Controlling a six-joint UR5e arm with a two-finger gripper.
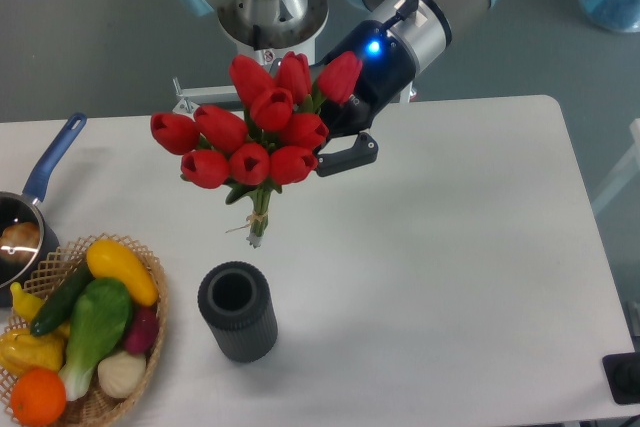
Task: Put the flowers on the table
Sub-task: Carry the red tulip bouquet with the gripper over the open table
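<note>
The flowers (255, 137), a bunch of red tulips with green stems tied with string, hang in the air above the white table (450, 247), blooms toward the camera, stem ends pointing down near the middle. My gripper (325, 152) reaches in from the upper right behind the blooms and is shut on the bunch; one black finger (350, 155) shows to the right of the blooms, the other is hidden by them. The stem tips are above and slightly behind a dark cylinder vase.
A dark ribbed cylinder vase (238, 311) stands upright at the front centre. A wicker basket (150, 282) of fruit and vegetables sits at the front left. A blue-handled pan (40, 182) lies at the left edge. The arm base (265, 7) stands behind the table.
</note>
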